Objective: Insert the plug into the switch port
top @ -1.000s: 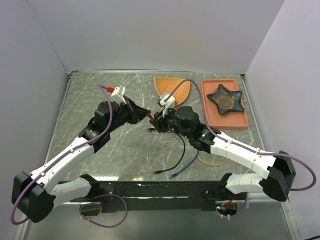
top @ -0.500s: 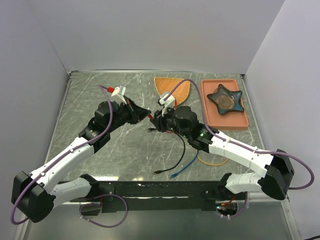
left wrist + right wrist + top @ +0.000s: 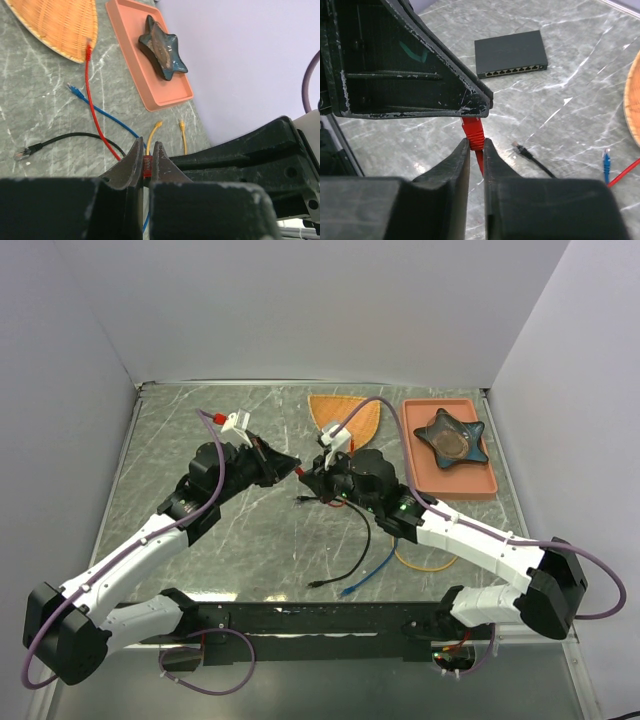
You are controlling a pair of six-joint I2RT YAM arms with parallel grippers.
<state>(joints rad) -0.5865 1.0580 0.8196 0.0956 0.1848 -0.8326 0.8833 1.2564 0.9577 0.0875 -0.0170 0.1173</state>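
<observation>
The red plug (image 3: 473, 131) is held between both grippers above the table. My right gripper (image 3: 476, 142) is shut on its ribbed boot, and its red cable hangs below. My left gripper (image 3: 146, 147) is shut on the plug's front end (image 3: 146, 165). In the top view the two grippers meet at the plug (image 3: 300, 471), left (image 3: 292, 466) and right (image 3: 308, 481). The flat black switch box (image 3: 509, 51) lies on the table beyond, with a row of ports (image 3: 517, 71) on its near long edge. The box is hidden in the top view.
A salmon tray (image 3: 412, 455) holding a dark star-shaped dish (image 3: 452, 435) sits at the back right, next to an orange woven mat (image 3: 345, 415). Loose black (image 3: 362, 540), blue (image 3: 372, 572) and yellow (image 3: 425, 564) cables lie on the table under my right arm.
My right arm has shifted slightly toward the left gripper with the plug. The left arm has hardly moved.
</observation>
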